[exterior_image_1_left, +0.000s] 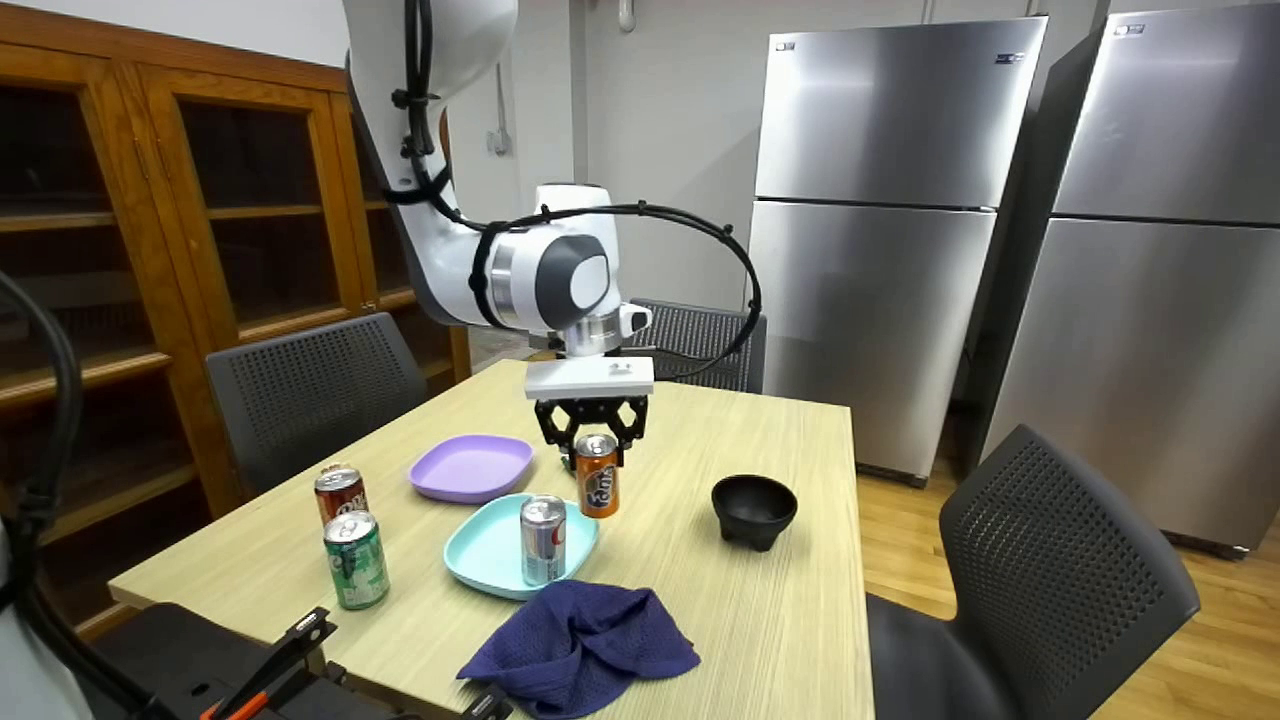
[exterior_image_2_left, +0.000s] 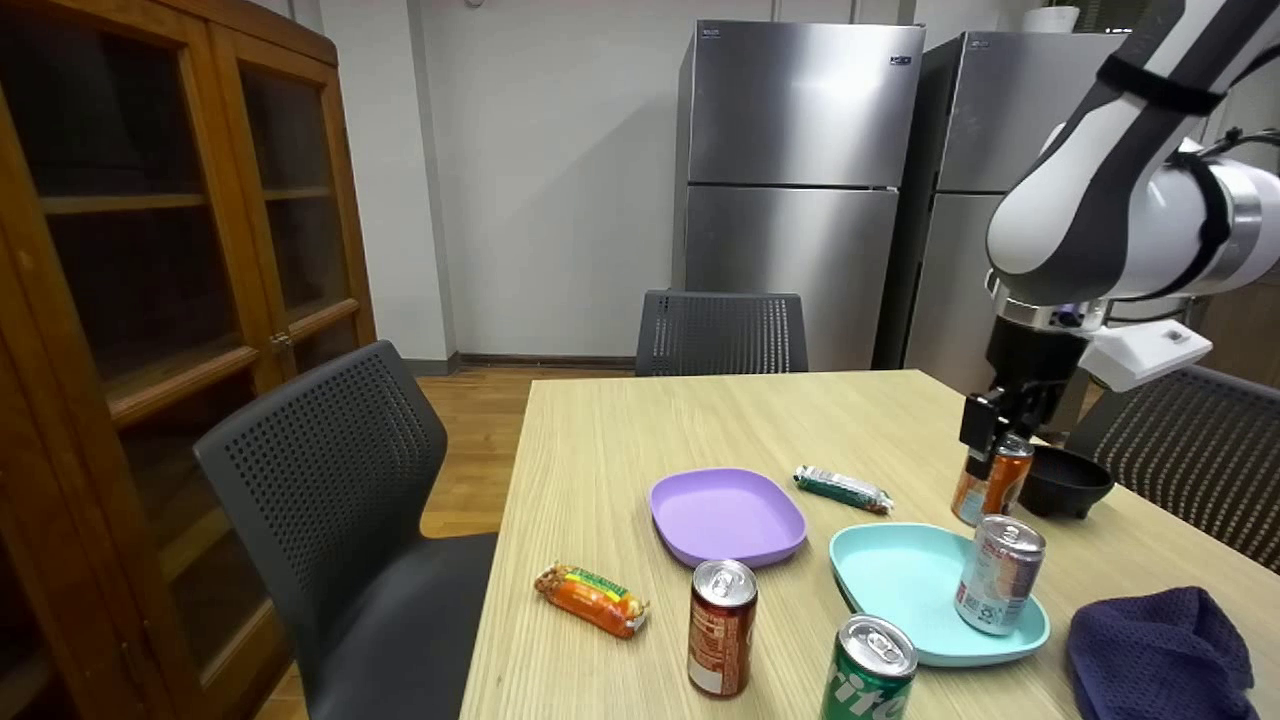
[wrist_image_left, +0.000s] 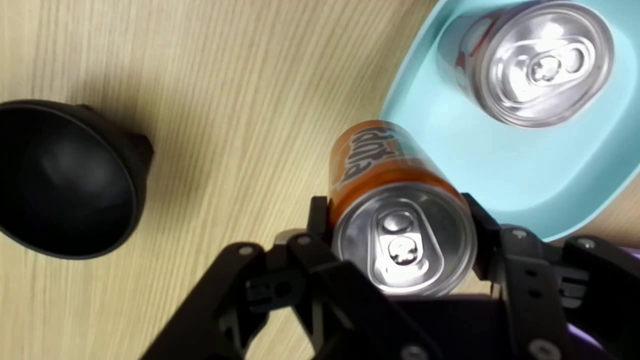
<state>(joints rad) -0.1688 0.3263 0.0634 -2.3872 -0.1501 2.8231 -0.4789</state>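
Note:
My gripper (wrist_image_left: 399, 220) is shut on an orange Fanta can (wrist_image_left: 372, 155), its fingers (wrist_image_left: 318, 216) pressed to either side near the silver top. The can (exterior_image_1_left: 598, 485) looks upright in both exterior views; its base is clear of the table. Right beside it lies a teal plate (exterior_image_2_left: 890, 570), with a silver can (exterior_image_2_left: 1000, 575) standing on it. On the can's other side in the wrist view sits a black bowl (wrist_image_left: 65, 180) with short feet. A purple plate (exterior_image_1_left: 472, 468) lies behind the teal one in an exterior view.
A dark red can (exterior_image_2_left: 722, 630) and a green Sprite can (exterior_image_1_left: 356, 560) stand near a table edge. An orange-wrapped snack (exterior_image_2_left: 592, 600) and a green-wrapped bar (exterior_image_2_left: 843, 490) lie by the purple plate. A navy cloth (exterior_image_1_left: 585, 650) is bunched beside the teal plate. Chairs (exterior_image_2_left: 340, 480) surround the table.

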